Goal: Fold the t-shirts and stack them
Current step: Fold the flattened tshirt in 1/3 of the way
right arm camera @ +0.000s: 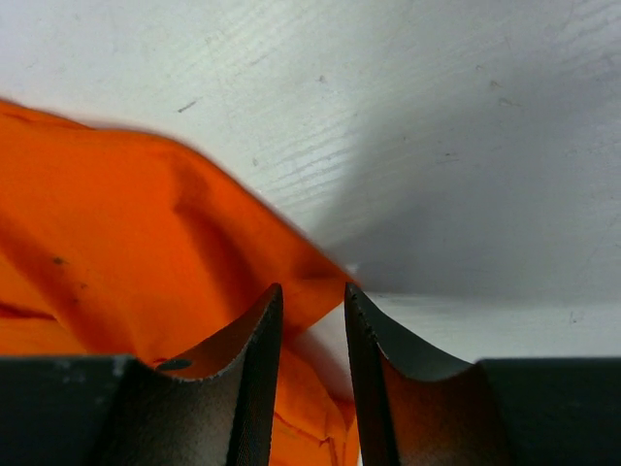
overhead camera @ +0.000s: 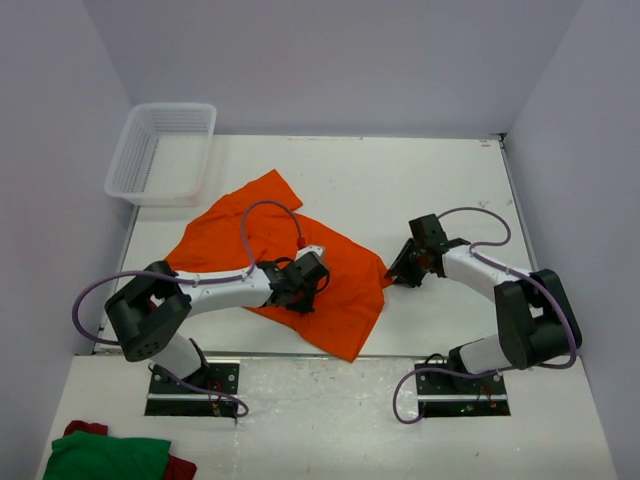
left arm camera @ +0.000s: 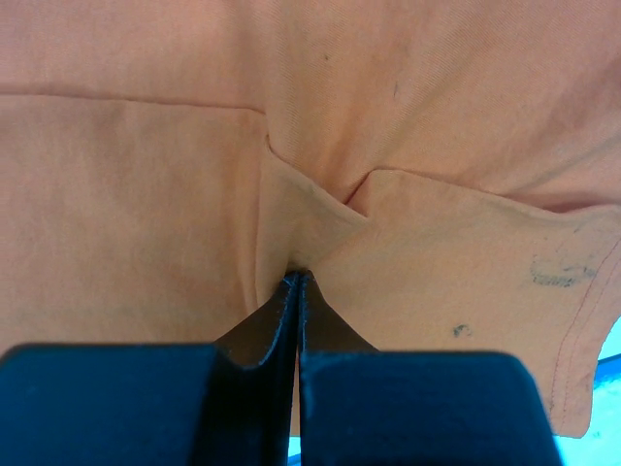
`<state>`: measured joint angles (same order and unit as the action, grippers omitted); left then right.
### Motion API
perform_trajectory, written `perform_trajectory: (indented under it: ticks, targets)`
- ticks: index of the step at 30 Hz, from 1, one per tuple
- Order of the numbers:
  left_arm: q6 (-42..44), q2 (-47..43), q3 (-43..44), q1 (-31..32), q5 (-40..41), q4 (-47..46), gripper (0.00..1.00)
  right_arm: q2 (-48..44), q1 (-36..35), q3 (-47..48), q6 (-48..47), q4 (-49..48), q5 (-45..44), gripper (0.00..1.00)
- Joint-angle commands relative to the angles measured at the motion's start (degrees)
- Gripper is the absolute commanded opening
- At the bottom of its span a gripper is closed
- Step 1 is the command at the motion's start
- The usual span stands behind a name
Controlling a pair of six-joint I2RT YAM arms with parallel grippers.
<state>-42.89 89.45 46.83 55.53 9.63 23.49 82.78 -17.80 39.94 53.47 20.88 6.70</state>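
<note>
An orange t-shirt lies crumpled and spread out on the white table, left of centre. My left gripper is down on the middle of it. In the left wrist view the gripper is shut, and creases in the t-shirt run into its tips. My right gripper is at the shirt's right edge. Seen from the right wrist, this gripper is open, and a corner of the t-shirt reaches into the gap between the fingers without being squeezed.
A white mesh basket stands at the table's back left corner. Green and red cloths lie on the near ledge at the bottom left. Grey walls close in the table on three sides.
</note>
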Motion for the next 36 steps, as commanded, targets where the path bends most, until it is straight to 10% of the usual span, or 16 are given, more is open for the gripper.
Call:
perform_trajectory:
  ticks: [1,22,30,36]
  targets:
    - [0.27,-0.68,-2.09,-0.86,2.68,3.94,0.0,-0.25,-1.0,-1.27,3.21,-0.15,-3.7,0.34]
    - [1.5,-2.87,-3.06,-1.47,1.45,3.94,0.0,8.44,-4.96,2.15,6.38,1.26,-6.35,0.32]
    - [1.59,-3.14,-3.85,-1.47,0.83,3.24,0.0,7.83,-5.31,2.6,7.09,1.0,-7.67,0.0]
    - [1.59,-2.53,-4.11,-1.47,0.57,2.36,0.0,6.17,-6.19,3.47,6.73,2.4,-10.12,0.0]
